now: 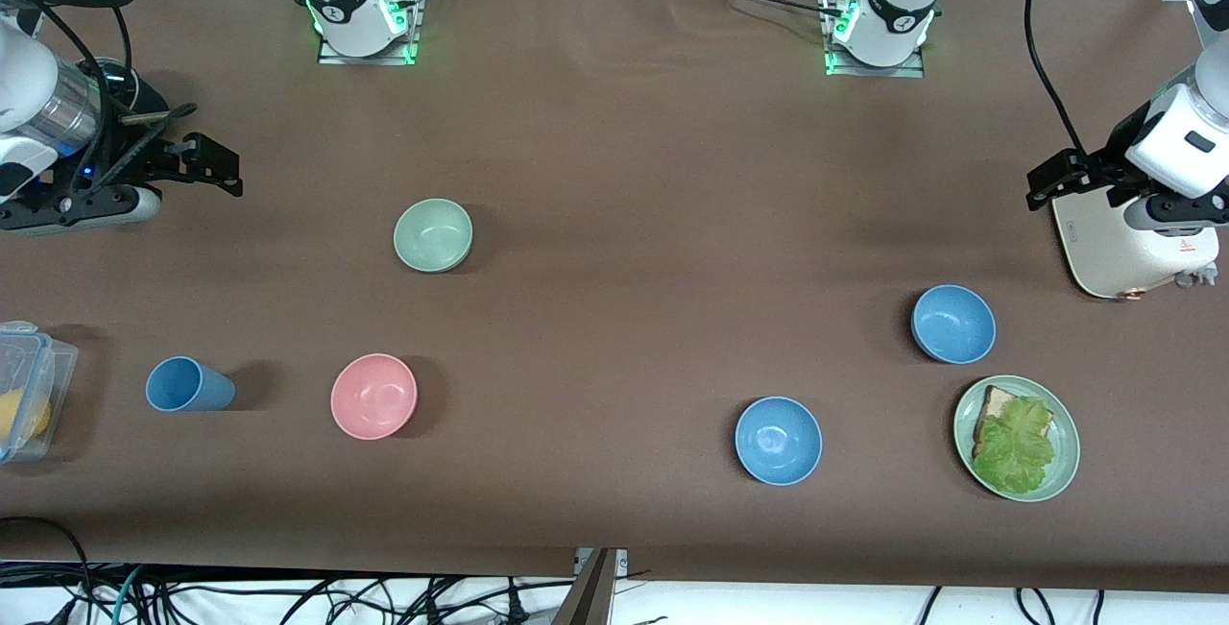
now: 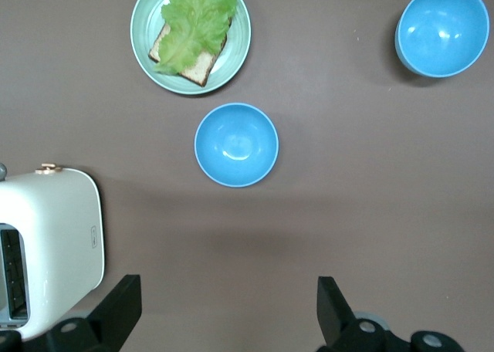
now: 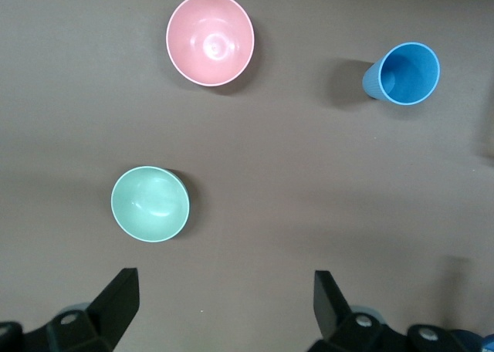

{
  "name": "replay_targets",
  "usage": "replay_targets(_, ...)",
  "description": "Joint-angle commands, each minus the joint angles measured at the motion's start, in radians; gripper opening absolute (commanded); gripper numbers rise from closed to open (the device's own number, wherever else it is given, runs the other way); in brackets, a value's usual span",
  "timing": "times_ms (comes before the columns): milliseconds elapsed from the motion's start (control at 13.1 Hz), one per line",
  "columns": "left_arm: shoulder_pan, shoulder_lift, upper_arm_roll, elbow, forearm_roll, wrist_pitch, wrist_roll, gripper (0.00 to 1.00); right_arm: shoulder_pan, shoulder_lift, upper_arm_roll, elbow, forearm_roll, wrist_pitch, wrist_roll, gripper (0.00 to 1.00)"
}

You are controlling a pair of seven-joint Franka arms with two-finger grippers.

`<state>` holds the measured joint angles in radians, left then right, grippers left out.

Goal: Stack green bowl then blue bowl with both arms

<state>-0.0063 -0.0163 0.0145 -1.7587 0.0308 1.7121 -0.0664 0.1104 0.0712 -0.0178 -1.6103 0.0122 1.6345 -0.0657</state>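
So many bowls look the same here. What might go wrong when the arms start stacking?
1. Two alike blue bowls sit toward the left arm's end, so the open left gripper might go for either one.
2. The blue bowl farther from the front camera sits close to the plate of bread and lettuce and could bump it.
3. The open right gripper might mistake the pink bowl for the green bowl.

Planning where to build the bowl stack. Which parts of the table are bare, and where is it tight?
The widest bare patch lies mid-table, between the green bowl and the two blue bowls. It is tightest at the left arm's end, where plate, toaster and one blue bowl cluster. The pink bowl and cup leave narrower gaps.
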Motion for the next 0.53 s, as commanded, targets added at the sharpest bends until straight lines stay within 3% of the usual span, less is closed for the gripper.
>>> replay_targets(0, -0.007, 0.001, 0.002, 0.016, -0.018, -0.028, 0.019, 1.0, -0.02, -0.014, 0.019, 0.0, -0.017, -0.013, -0.01, 0.99)
replay_targets(457, -0.008, 0.001, 0.002, 0.016, -0.018, -0.026, 0.019, 1.0, -0.028, -0.01, 0.007, 0.052, -0.018, -0.015, -0.006, 1.0)
